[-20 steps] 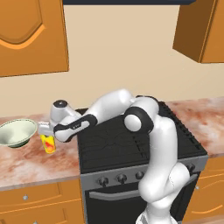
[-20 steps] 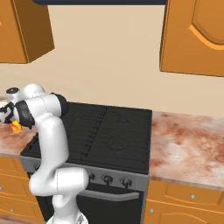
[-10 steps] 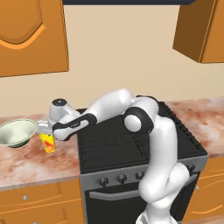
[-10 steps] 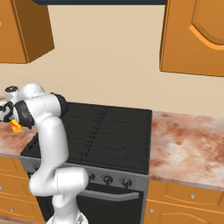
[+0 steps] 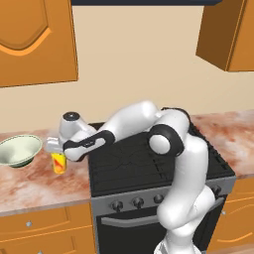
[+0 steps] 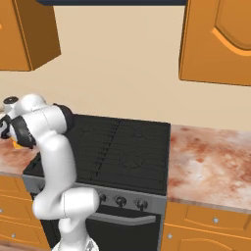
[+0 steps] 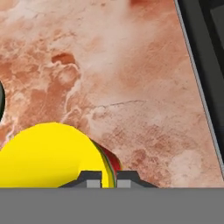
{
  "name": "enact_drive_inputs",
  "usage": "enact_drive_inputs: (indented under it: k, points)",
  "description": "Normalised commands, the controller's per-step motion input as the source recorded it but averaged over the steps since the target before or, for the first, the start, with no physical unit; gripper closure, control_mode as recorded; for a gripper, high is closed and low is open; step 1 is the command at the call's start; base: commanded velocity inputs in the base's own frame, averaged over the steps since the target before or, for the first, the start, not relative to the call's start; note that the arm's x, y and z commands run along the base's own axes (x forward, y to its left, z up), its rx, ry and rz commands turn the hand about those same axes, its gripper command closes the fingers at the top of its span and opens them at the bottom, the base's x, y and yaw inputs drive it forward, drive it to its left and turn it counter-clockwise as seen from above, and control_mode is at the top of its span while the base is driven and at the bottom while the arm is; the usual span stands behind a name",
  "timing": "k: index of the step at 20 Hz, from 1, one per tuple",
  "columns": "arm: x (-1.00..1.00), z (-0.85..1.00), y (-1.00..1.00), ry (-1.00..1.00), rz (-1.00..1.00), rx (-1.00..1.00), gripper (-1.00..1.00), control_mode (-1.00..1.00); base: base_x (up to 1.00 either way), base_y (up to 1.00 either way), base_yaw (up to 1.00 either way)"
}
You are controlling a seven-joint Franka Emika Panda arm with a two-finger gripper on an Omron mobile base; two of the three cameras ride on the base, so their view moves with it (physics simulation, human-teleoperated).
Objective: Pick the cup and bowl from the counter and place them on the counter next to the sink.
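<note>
The small yellow cup (image 5: pixel 58 163) with its red-orange mark stands on the marbled counter (image 5: pixel 34 186), left of the stove. My gripper (image 5: pixel 53 148) reaches down onto its top and is shut on the cup's rim. In the hand view the yellow cup (image 7: pixel 48 157) sits at the lower left, and my gripper (image 7: pixel 106 180) pinches its wall between the two dark tips. The wide pale bowl (image 5: pixel 20 150) rests on the counter just left of the cup, apart from it. In the right base view my gripper (image 6: pixel 4 130) is at the far left edge, with a sliver of the cup (image 6: pixel 17 144) below it.
A black stove (image 5: pixel 149 161) with front knobs sits right of the cup; its edge (image 7: pixel 203 74) runs down the hand view's right side. More counter (image 6: pixel 211 162) lies beyond the stove. Orange wall cabinets (image 5: pixel 34 39) hang above.
The jaws have come together on the cup's rim from wide open. The arm and the cup have shifted slightly.
</note>
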Motion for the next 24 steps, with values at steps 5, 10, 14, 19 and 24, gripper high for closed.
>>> enact_drive_inputs:
  k: [5, 10, 14, 19, 24]
  points:
    - [-0.69, 0.0, -0.91, -0.14, 0.0, 0.05, 1.0, -1.0, 0.0, 0.0, 0.0]
    - [-0.58, 0.55, -0.65, -0.21, 0.0, 0.13, 1.0, -1.0, 0.0, 0.0, 0.0]
    - [-0.44, 0.83, -0.43, -0.2, 0.0, 0.17, 1.0, -1.0, 0.0, 0.0, 0.0]
    - [-0.49, 0.73, -0.33, -0.1, 0.02, 0.11, 1.0, -1.0, 0.0, 0.0, 0.0]
    - [-0.65, 0.81, -0.48, -0.01, 0.0, 0.03, 1.0, -1.0, 0.0, 0.0, 0.0]
